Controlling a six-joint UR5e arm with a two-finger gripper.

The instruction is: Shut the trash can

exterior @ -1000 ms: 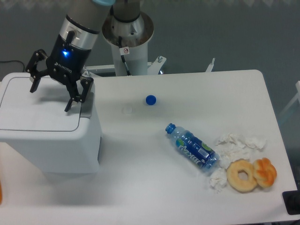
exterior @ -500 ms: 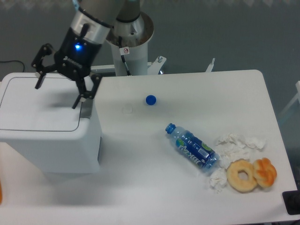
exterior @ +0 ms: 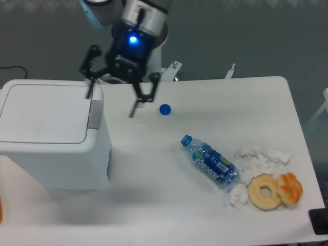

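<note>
white trash can (exterior: 51, 136) sits at nine o'clock, its lid lying flat, so closing looks done. the gripper (exterior: 114, 97) hangs at eleven o'clock with fingers spread, empty. next move: retreat upward, clear.

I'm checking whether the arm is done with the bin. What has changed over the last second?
The gripper, open and empty, moved right, off the trash can, and now hangs above the table. The lid stayed flat and shut; bottle, blue cap, tissues and donuts stayed put.
</note>
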